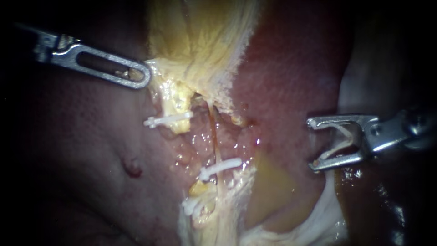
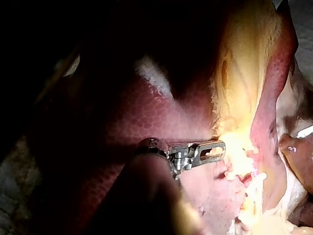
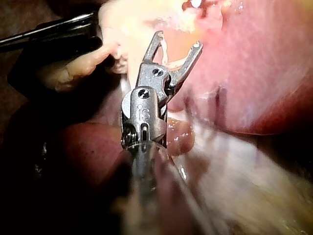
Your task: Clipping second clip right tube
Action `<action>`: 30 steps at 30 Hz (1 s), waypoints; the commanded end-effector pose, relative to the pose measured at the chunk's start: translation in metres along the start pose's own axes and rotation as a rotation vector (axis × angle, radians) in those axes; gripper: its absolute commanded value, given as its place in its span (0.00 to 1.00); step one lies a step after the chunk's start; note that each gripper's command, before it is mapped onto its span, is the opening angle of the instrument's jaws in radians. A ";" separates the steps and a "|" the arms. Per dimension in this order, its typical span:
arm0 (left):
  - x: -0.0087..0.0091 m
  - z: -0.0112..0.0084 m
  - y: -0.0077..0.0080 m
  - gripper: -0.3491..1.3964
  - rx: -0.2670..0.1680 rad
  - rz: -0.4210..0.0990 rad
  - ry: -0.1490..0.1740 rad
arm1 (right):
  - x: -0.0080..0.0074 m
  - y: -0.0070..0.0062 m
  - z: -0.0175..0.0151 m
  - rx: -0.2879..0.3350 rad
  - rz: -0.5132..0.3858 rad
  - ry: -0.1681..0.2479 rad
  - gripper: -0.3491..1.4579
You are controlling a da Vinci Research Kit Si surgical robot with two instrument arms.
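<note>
The right tube (image 1: 213, 136) is a thin orange-brown strand at the middle of the endoscope view. Its upper end is hidden under the yellow tissue (image 1: 200, 41). A white lower clip (image 1: 221, 167) lies across the tube's lower end. Below it sits a white lump (image 1: 190, 206); what this is cannot be made out. The right instrument (image 1: 311, 144) stands well apart from the right tube, over the liver (image 1: 291, 68). Its jaws are wide, with the loaded clip (image 1: 334, 149), white and spread open, seated between them and touching both. Left of the right tube, a white left clip (image 1: 167, 120) crosses a yellow stump (image 1: 175, 102). The left instrument (image 1: 142, 75) has its jaws closed on the edge of the yellow tissue. Only one slotted jaw shows in the endoscope view, and the other lies hidden behind it. Both shafts are cut off at the edges, the right one almost at its wrist. The surroundings fall into darkness.
</note>
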 end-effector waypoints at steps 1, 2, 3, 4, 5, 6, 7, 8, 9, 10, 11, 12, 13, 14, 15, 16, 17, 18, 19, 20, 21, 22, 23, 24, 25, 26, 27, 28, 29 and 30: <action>0.0000 0.0001 0.0000 0.00 -0.001 0.000 -0.001 | 0.0001 0.0000 0.0002 0.007 0.000 -0.001 0.47; 0.0001 0.0001 -0.0001 0.00 -0.001 0.000 -0.001 | 0.0001 0.0000 0.0005 0.011 -0.005 0.003 0.47; 0.0001 0.0001 -0.0001 0.00 -0.001 0.000 -0.001 | 0.0002 0.0001 0.0008 0.018 0.012 0.006 0.47; 0.0001 0.0001 -0.0002 0.00 -0.001 0.000 -0.001 | 0.0003 0.0001 0.0011 0.025 0.024 0.011 0.47; 0.0001 0.0001 -0.0002 0.00 -0.002 -0.001 -0.001 | 0.0003 0.0001 0.0014 0.032 0.035 0.014 0.47; 0.0001 0.0001 -0.0003 0.00 -0.002 -0.001 -0.002 | 0.0004 0.0001 0.0021 0.048 0.052 0.018 0.47; 0.0001 0.0001 -0.0003 0.00 -0.002 -0.001 -0.002 | 0.0004 0.0000 0.0024 0.052 0.057 0.022 0.47; 0.0002 0.0001 -0.0004 0.00 -0.003 -0.001 -0.002 | 0.0005 0.0000 0.0028 0.057 0.068 0.024 0.47; 0.0002 0.0001 -0.0004 0.00 -0.003 -0.001 -0.002 | 0.0005 0.0000 0.0034 0.066 0.085 0.032 0.47; 0.0002 0.0002 -0.0004 0.00 -0.003 -0.001 -0.003 | 0.0006 0.0000 0.0039 0.069 0.102 0.039 0.47; 0.0003 0.0002 -0.0004 0.00 -0.004 -0.001 -0.003 | 0.0006 0.0000 0.0044 0.075 0.118 0.050 0.47; 0.0003 0.0003 -0.0004 0.00 -0.004 -0.001 -0.003 | 0.0007 0.0000 0.0051 0.088 0.139 0.059 0.47; 0.0003 0.0003 -0.0004 0.00 -0.004 0.000 -0.004 | 0.0007 0.0000 0.0057 0.096 0.154 0.066 0.47; 0.0004 0.0004 -0.0004 0.00 -0.005 0.000 -0.004 | 0.0008 0.0001 0.0062 0.099 0.162 0.069 0.47; 0.0004 0.0004 -0.0004 0.00 -0.007 0.000 -0.006 | 0.0008 0.0001 0.0068 0.101 0.177 0.073 0.47; 0.0004 0.0004 -0.0005 0.00 -0.008 0.000 -0.007 | 0.0008 0.0002 0.0075 0.104 0.190 0.076 0.47; 0.0004 0.0005 -0.0005 0.00 -0.006 0.000 -0.005 | 0.0007 0.0002 0.0079 0.106 0.194 0.079 0.47; 0.0005 0.0005 -0.0005 0.00 -0.006 0.000 -0.005 | 0.0006 0.0003 0.0087 0.110 0.224 0.088 0.47; 0.0005 0.0005 -0.0006 0.00 -0.005 0.000 -0.004 | 0.0005 0.0004 0.0092 0.114 0.239 0.095 0.47; 0.0005 0.0006 -0.0006 0.00 -0.005 -0.001 -0.004 | 0.0004 0.0004 0.0097 0.116 0.249 0.104 0.47; 0.0005 0.0006 -0.0007 0.00 -0.005 -0.001 -0.004 | 0.0003 0.0006 0.0101 0.114 0.265 0.115 0.47; 0.0005 0.0006 -0.0007 0.00 -0.005 -0.001 -0.004 | 0.0001 0.0008 0.0107 0.117 0.276 0.124 0.47; 0.0006 0.0007 -0.0007 0.00 -0.003 -0.001 -0.002 | -0.0001 0.0009 0.0111 0.125 0.286 0.130 0.47; 0.0006 0.0007 -0.0007 0.00 -0.004 -0.001 -0.003 | -0.0002 0.0010 0.0114 0.134 0.296 0.134 0.47; 0.0006 0.0007 -0.0007 0.00 -0.004 -0.001 -0.003 | -0.0005 0.0012 0.0118 0.140 0.304 0.136 0.47; 0.0006 0.0007 -0.0007 0.00 -0.004 0.000 -0.003 | -0.0007 0.0013 0.0120 0.144 0.319 0.136 0.47; 0.0006 0.0007 -0.0007 0.00 -0.004 0.000 -0.003 | -0.0009 0.0014 0.0123 0.149 0.321 0.136 0.47; 0.0006 0.0007 -0.0007 0.00 -0.004 0.000 -0.003 | -0.0012 0.0016 0.0127 0.154 0.329 0.135 0.47; 0.0006 0.0008 -0.0007 0.00 -0.002 -0.001 -0.001 | -0.0014 0.0018 0.0130 0.155 0.333 0.135 0.47; 0.0006 0.0008 -0.0007 0.00 -0.002 0.000 -0.001 | -0.0015 0.0020 0.0134 0.155 0.338 0.135 0.47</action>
